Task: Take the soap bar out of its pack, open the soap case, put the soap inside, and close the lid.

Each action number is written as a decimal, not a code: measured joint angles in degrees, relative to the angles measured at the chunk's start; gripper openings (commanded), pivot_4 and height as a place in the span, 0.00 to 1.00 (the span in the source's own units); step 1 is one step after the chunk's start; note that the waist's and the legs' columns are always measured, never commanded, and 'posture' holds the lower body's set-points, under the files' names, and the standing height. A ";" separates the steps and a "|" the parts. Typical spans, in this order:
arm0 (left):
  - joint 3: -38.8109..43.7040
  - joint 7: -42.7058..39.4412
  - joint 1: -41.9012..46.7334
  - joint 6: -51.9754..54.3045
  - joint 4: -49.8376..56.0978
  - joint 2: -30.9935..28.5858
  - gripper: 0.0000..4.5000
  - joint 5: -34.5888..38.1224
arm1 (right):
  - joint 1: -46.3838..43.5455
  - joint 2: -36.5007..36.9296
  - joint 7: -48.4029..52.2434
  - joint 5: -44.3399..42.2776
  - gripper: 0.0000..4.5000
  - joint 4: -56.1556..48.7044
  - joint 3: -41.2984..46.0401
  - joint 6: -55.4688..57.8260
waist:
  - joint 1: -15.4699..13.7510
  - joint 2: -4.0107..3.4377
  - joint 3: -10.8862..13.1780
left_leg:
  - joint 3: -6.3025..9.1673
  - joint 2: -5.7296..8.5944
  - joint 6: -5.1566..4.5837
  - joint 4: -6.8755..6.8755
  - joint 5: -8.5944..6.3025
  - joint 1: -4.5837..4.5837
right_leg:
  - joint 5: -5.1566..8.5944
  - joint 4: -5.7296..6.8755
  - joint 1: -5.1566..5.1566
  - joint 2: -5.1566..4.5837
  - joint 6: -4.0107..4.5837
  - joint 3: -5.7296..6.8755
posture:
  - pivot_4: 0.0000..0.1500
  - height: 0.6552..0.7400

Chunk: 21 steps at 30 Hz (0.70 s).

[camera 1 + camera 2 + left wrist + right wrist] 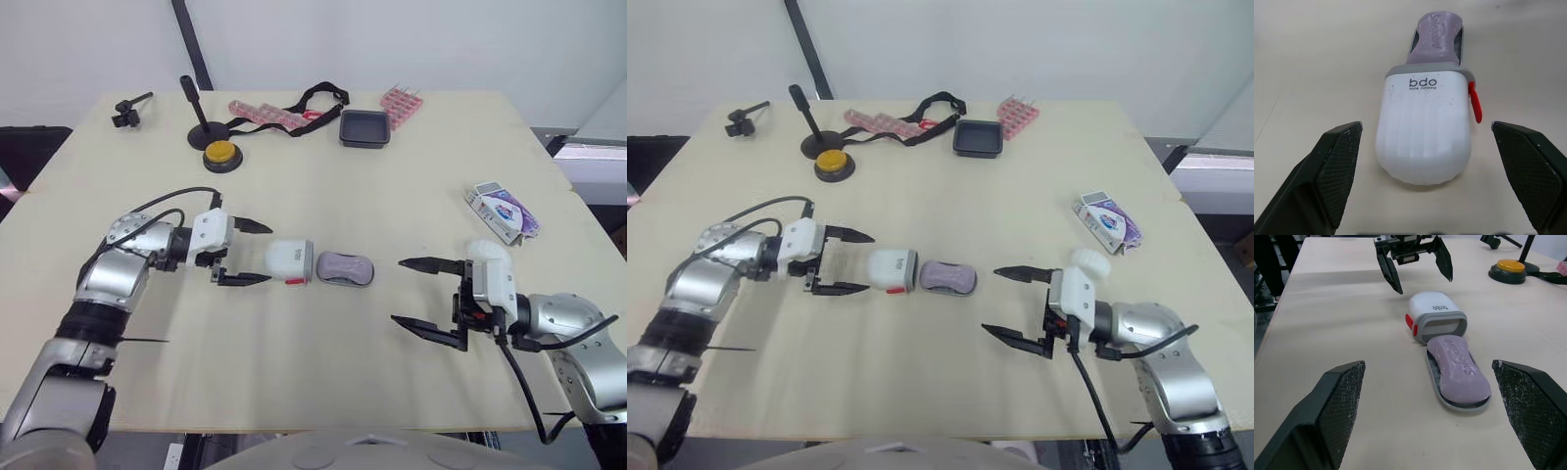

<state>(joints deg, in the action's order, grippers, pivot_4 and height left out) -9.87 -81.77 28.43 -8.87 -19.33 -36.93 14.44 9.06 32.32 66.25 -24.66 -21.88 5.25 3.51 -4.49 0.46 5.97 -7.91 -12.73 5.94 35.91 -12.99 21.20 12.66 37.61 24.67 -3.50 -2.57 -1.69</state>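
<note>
A white soap case cover [289,261] with a grey rim and a red clip lies on its side in the middle of the table. Right beside its open end rests the case tray holding the purple soap bar [346,267], drawn out of the cover. My left gripper [245,253] stands open just left of the cover, its fingers [1337,166] on either side of the closed end without touching. To the right of the soap, my right gripper [431,299] is open and empty. The purple and white soap pack [501,211] lies at the right of the table.
At the back of the table are a yellow button [221,154], a black stand [202,125], a black tray [364,128], pink blister packs [402,103], a strap [318,95] and a small black clamp [128,111].
</note>
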 measured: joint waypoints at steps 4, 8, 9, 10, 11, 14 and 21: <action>-2.99 -2.46 2.87 1.79 -1.27 1.17 1.00 -1.41 | 1.40 -0.01 -0.73 0.01 0.99 1.14 0.39 -2.55 | -0.01 0.00 0.00 | 0.00 0.00 -0.01 0.00 -0.01 0.04 | 0.00 -0.01 0.00 -0.03 0.00 0.00 | 1.00 0.87; -4.68 -2.83 3.91 1.93 -1.89 2.63 1.00 -2.18 | 3.20 -0.01 -1.13 0.00 0.99 1.17 0.52 -3.96 | -0.15 0.00 0.00 | 0.03 0.01 -0.02 0.02 -0.01 0.09 | 0.00 -0.02 0.00 -0.04 0.00 0.03 | 1.00 0.87; -4.81 -2.87 4.21 1.96 -2.06 2.66 1.00 -2.70 | 3.68 -0.01 -1.22 -0.01 0.99 1.16 0.52 -4.32 | -0.15 0.00 0.00 | 0.03 0.02 -0.02 0.02 -0.01 0.09 | 0.00 -0.02 0.00 -0.04 0.00 0.02 | 1.00 0.87; -4.97 -2.87 4.56 1.82 -2.32 2.68 1.00 -2.99 | 4.10 -0.01 -1.37 -0.01 0.99 1.16 0.52 -4.54 | -0.15 0.01 -0.01 | 0.03 0.03 -0.02 0.02 -0.01 0.08 | 0.00 -0.02 0.00 -0.04 0.00 0.03 | 1.00 0.87; -5.04 -2.86 4.80 1.44 -2.65 2.71 1.00 -3.42 | 4.51 -0.02 -1.53 -0.01 0.99 1.15 0.52 -4.72 | -0.15 0.01 -0.01 | 0.04 0.03 -0.03 0.02 -0.01 0.09 | 0.00 -0.02 0.00 -0.05 0.00 0.03 | 1.00 0.87; -5.63 -2.51 5.14 -0.61 -4.60 3.29 1.00 -5.51 | 5.26 -0.03 -2.34 0.00 0.99 1.15 0.49 -5.10 | -0.08 0.00 -0.01 | 0.04 0.05 -0.03 0.02 -0.01 0.09 | 0.00 -0.02 0.00 -0.06 0.00 0.02 | 1.00 0.87; -6.24 0.68 5.86 -4.06 -7.93 5.47 1.00 -8.42 | 6.69 0.18 -3.34 0.01 0.99 1.13 0.47 -5.77 | -0.19 0.01 -0.01 | 0.11 0.07 -0.03 0.04 -0.02 0.16 | 0.00 -0.05 0.00 -0.08 0.00 0.08 | 1.00 0.87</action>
<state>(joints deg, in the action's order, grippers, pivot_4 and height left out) -16.11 -81.08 34.30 -12.93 -27.27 -31.45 6.02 15.75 32.49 62.91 -24.65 -20.76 5.72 -2.26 -4.68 0.46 5.97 -7.81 -12.66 5.91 35.95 -13.00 21.35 12.66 37.56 24.66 -3.58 -2.57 -1.61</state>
